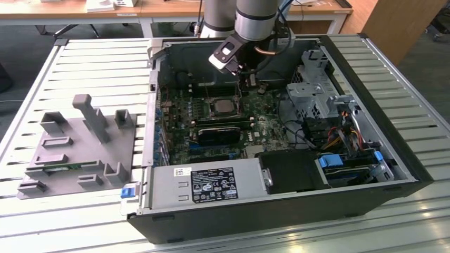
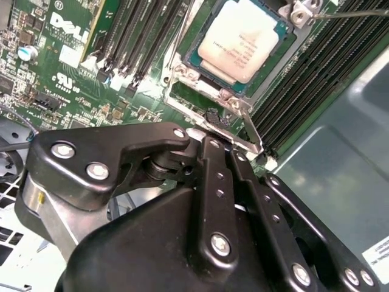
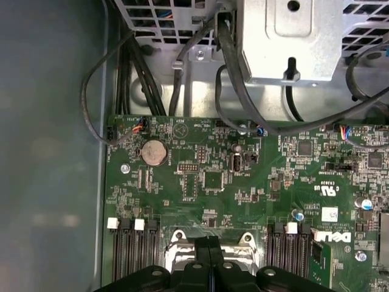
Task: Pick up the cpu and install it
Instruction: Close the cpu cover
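The cpu (image 2: 243,38) lies flat in its socket (image 2: 209,73) on the motherboard (image 1: 211,124), shiny lid up, inside the open case (image 1: 168,211) on the table (image 1: 84,68). Judge it light, rigid, slick on top and fragile beneath; you would take it by opposite thin edges, never the underside. The claw (image 2: 213,146) sits just beside the socket's edge, near the chip but apart from it. Its fingers (image 2: 209,182) are pressed together, holding nothing.
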You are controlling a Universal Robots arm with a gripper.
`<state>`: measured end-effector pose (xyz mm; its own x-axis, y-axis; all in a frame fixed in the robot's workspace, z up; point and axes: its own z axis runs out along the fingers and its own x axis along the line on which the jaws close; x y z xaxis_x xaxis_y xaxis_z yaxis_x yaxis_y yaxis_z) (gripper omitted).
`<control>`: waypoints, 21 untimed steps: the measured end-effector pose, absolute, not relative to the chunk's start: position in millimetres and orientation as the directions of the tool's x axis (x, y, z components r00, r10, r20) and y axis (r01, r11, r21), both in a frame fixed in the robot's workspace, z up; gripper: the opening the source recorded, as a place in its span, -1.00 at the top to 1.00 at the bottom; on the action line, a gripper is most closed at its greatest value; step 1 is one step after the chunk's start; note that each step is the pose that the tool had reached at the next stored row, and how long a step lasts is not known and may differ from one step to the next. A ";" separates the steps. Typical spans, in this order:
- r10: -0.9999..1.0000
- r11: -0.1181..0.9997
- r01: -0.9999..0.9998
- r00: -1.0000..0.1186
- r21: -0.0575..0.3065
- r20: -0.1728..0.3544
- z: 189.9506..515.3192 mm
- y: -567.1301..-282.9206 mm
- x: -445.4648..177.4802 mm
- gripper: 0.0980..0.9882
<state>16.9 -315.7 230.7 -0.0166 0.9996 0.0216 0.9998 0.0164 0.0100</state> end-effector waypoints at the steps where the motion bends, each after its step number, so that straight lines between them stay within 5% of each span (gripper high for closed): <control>1: 1.000 0.016 1.000 -0.017 0.010 0.021 230.8 -315.7 15.7 0.98; 21: 1.000 0.016 1.000 -0.016 0.010 0.021 224.9 -317.0 -21.7 0.98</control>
